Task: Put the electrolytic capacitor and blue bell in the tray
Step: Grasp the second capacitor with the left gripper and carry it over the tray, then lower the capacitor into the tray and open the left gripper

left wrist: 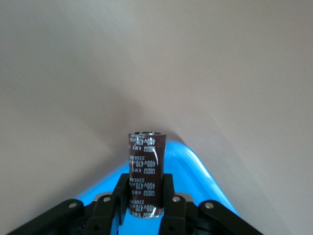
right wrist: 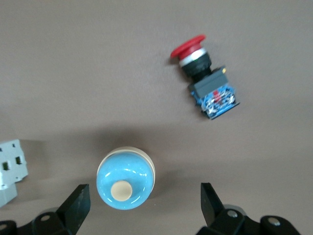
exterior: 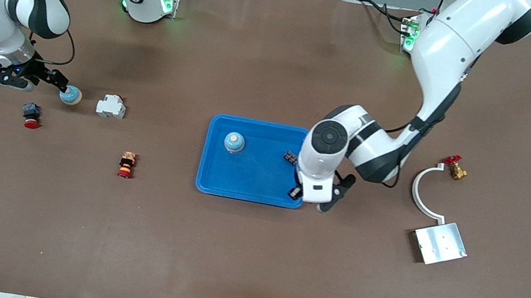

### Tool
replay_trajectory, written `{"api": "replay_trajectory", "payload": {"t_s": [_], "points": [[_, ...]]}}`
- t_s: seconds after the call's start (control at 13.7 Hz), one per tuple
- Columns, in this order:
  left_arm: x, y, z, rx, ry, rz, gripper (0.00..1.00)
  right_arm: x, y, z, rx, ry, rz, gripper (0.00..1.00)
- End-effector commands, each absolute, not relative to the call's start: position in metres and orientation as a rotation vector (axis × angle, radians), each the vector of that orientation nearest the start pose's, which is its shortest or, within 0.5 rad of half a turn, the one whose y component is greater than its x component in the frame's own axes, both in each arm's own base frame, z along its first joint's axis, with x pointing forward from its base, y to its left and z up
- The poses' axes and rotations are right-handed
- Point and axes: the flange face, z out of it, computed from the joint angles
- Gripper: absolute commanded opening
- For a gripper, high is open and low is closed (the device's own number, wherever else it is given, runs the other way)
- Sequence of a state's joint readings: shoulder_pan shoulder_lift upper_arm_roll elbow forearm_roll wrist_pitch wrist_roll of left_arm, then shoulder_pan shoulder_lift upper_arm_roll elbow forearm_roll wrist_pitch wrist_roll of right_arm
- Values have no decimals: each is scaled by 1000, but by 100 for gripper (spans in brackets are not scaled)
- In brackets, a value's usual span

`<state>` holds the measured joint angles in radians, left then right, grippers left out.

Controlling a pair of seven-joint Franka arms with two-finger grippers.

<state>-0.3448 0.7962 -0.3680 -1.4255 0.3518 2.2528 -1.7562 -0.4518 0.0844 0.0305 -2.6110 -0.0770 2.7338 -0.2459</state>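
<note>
Front view: left gripper (exterior: pixel 308 199) over the tray (exterior: pixel 250 189) rim at the left arm's end, clamped on a capacitor (exterior: pixel 295 193); one bell (exterior: pixel 234 141) already in the tray, plus a small dark part (exterior: pixel 289 157). Right gripper (exterior: pixel 54 81) beside a second bell (exterior: pixel 70 95) on the table.

Left wrist view: capacitor (left wrist: pixel 145 174) pinched upright, long axis pointing away from the fingers (left wrist: pixel 168 193), tray (left wrist: pixel 195 169) corner below.

Right wrist view: fingers (right wrist: pixel 78 205) spread wide, bell (right wrist: pixel 125 179) between them, nearer one; red button (right wrist: pixel 205 73) well apart.
</note>
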Motion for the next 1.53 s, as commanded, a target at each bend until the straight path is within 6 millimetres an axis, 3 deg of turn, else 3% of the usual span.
{"api": "replay_trajectory", "payload": {"t_s": [0.0, 0.15, 0.44, 0.51, 0.65, 0.73, 0.8, 1.09, 1.46], "points": [[593, -462, 241, -2911, -1552, -94, 0, 396, -178, 214, -3149, 217, -41, 100], [581, -479, 228, -2920, -1569, -96, 0, 394, -176, 207, -3143, 228, -43, 100], [569, -486, 198, -2881, -1534, -144, 0, 392, -170, 187, -3122, 269, -53, 100], [568, -486, 197, -2879, -1534, -144, 34, 394, -165, 186, -3120, 264, -64, 100], [566, -488, 198, -2859, -1577, -142, 62, 395, -161, 183, -3110, 274, -58, 100], [566, -488, 201, -2848, -1600, -145, 84, 397, -157, 182, -3109, 266, -59, 100], [567, -488, 205, -2847, -1602, -152, 100, 398, -156, 182, -3110, 267, -73, 100], [578, -483, 244, -2870, -1615, -206, 100, 403, -149, 171, -3119, 239, -111, 100], [604, -448, 313, -2928, -1481, -285, 100, 407, -147, 161, -3126, 213, -139, 100]]}}
